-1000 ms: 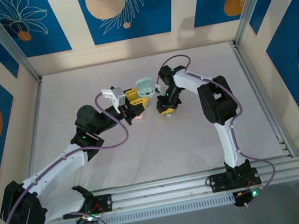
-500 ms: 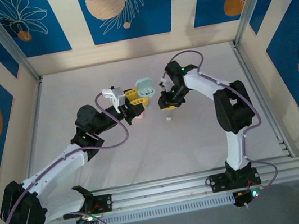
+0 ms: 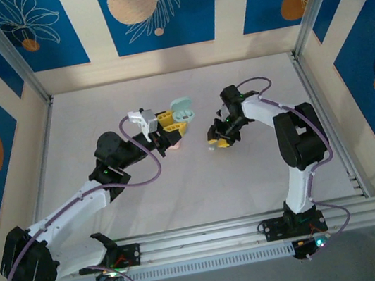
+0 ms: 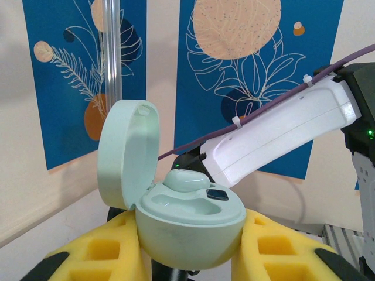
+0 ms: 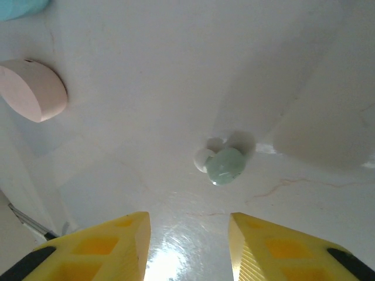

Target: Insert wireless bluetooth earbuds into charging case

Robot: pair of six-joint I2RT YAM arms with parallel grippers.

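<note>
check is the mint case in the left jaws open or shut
Open: the mint case has its lid hinged up, with one earbud seated in the base.

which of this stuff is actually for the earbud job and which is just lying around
For the job:
- open mint case, clamped in the left gripper
- seated earbud inside it
- loose earbud on the table, ahead of the open right gripper

Lying about:
- pink case
- light blue object, too cropped to identify
</note>
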